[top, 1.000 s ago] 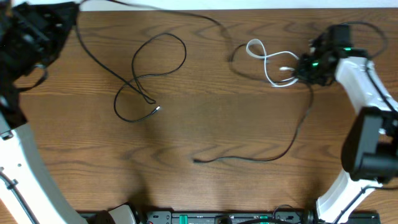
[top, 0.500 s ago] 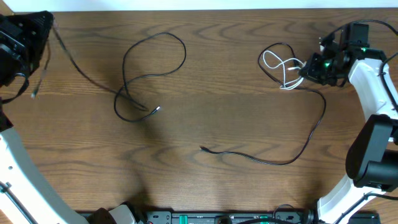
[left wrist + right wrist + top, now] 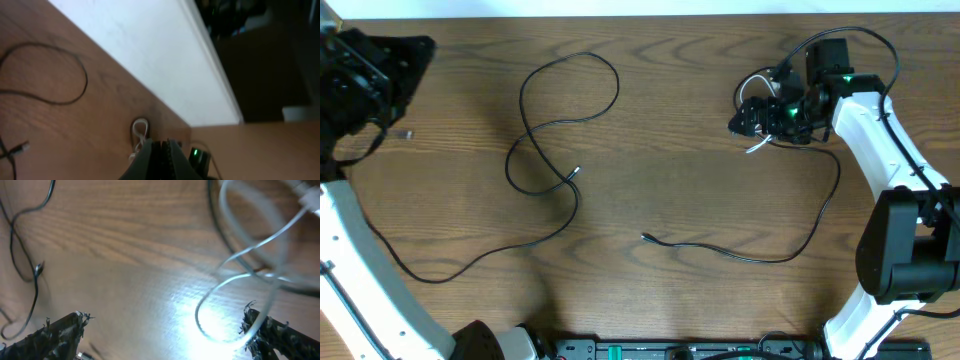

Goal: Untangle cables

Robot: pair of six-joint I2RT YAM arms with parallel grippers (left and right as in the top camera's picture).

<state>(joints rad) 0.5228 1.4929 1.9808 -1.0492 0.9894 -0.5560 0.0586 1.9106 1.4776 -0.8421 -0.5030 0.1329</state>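
the separating step seemed under way. the right gripper (image 3: pixel 161 324) stood wide open, gripping nothing, over the white cable (image 3: pixel 198 316), which was bunched with one end of a black cable (image 3: pixel 790 258) at the far right of the table (image 3: pixel 670 190). the other black cable (image 3: pixel 618 85) lay looped well apart on the left. the left gripper (image 3: pixel 160 152) looked pressed shut; i couldn't tell whether it held anything. next, the right fingers would need to pinch the white loop alone and draw it clear. no writing was readable.
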